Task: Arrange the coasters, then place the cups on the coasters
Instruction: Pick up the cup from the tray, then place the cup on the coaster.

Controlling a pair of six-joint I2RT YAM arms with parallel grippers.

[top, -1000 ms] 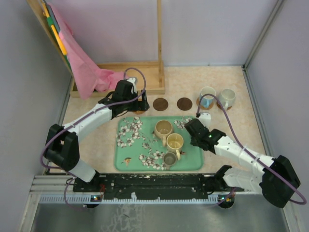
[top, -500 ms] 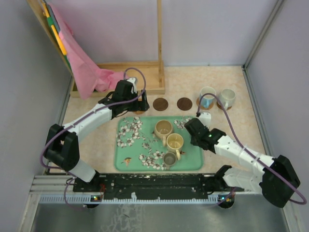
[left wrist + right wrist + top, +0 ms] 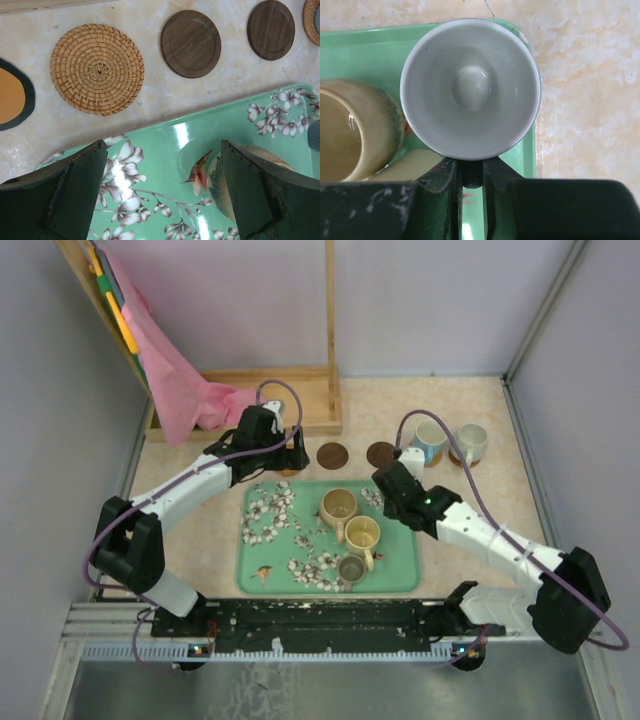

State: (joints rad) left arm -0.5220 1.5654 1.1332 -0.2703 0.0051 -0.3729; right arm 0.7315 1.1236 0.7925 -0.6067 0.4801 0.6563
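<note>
My right gripper (image 3: 472, 167) is shut on the handle of a grey cup (image 3: 470, 87), which hangs over the far right corner of the green floral tray (image 3: 370, 55). A tan cup (image 3: 338, 506), a yellow cup (image 3: 362, 535) and a small dark cup (image 3: 351, 568) stand on the tray (image 3: 400, 575). My left gripper (image 3: 165, 195) is open above the tray's far edge, holding nothing. Beyond it lie a woven coaster (image 3: 97, 68) and two dark brown coasters (image 3: 190, 43) (image 3: 270, 29). A pale blue cup (image 3: 430, 440) and a white cup (image 3: 470, 443) sit on coasters at the far right.
A wooden frame (image 3: 300, 390) with a pink cloth (image 3: 180, 380) stands at the back left. An orange disc with a dark rim (image 3: 12, 95) lies left of the woven coaster. Walls close the table in on both sides.
My right gripper closed on the grey cup's handle, then moved up and toward the far side of the tray with the cup. The left arm has not moved.
</note>
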